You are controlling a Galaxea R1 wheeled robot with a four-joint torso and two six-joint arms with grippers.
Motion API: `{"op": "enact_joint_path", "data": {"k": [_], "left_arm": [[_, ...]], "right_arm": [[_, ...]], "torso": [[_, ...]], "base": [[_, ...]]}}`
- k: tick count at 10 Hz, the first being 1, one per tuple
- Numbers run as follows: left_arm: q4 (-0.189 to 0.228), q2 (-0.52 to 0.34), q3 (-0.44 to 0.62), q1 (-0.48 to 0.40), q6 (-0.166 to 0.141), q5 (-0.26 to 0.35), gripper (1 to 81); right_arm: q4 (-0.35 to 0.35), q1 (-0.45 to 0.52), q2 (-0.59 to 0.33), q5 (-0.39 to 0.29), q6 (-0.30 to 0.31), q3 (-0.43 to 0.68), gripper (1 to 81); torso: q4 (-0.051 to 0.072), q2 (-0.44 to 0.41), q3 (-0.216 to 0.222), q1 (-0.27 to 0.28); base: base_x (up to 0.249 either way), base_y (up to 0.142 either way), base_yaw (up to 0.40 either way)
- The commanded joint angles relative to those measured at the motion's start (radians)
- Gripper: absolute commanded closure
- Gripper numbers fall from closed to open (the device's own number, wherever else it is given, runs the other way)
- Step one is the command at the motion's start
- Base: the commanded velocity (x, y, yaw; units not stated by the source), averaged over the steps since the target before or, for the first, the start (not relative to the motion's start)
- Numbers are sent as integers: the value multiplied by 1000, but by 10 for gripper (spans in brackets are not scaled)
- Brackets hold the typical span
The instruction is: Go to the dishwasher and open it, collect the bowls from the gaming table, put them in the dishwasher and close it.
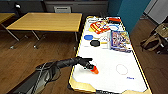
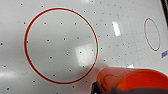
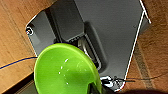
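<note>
The gaming table (image 1: 75, 86) has a white top and a yellow edge and runs away from me on the right. My left gripper (image 1: 89, 66) reaches over its near end, shut on the rim of an orange bowl (image 1: 94, 70). That orange bowl (image 2: 130, 80) hangs close over the white top beside a printed red ring (image 2: 61, 45). A blue bowl (image 1: 88, 37) sits farther up the table by its left edge. My right gripper (image 3: 96, 88) is shut on a yellow-green bowl (image 3: 62, 72), held above my grey base (image 3: 112, 30) and the wood floor. The dishwasher is out of view.
Game boxes (image 1: 120, 40) and a red-and-yellow pack (image 1: 100, 26) crowd the table's far half, with a black disc (image 1: 95, 43) beside the blue bowl. A yellow-wood table (image 1: 47, 21) stands to the left. A backpack (image 1: 152, 41) lies on the floor at right, near a teal wall (image 1: 130, 12).
</note>
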Motion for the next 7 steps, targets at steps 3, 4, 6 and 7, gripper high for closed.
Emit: {"op": "enact_joint_path", "data": {"k": [3,4,6,7], "left_arm": [[-19,-408,630,-146,-5,-2,811],[-15,-487,692,-123,-4,-4,811],[-10,-622,789,-61,4,-4,811],[-5,-685,831,-7,8,-7,811]], "right_arm": [[-13,-16,-16,-61,-3,23,811],[-14,-19,-16,-59,-3,24,811],[-14,-21,-16,-58,-3,23,811],[-14,-23,-16,-56,-3,23,811]], "torso": [[0,0,40,0],[0,0,52,0],[0,0,87,0],[0,0,106,0]], "base": [[0,0,0],[0,0,0],[0,0,0],[0,0,0]]}}
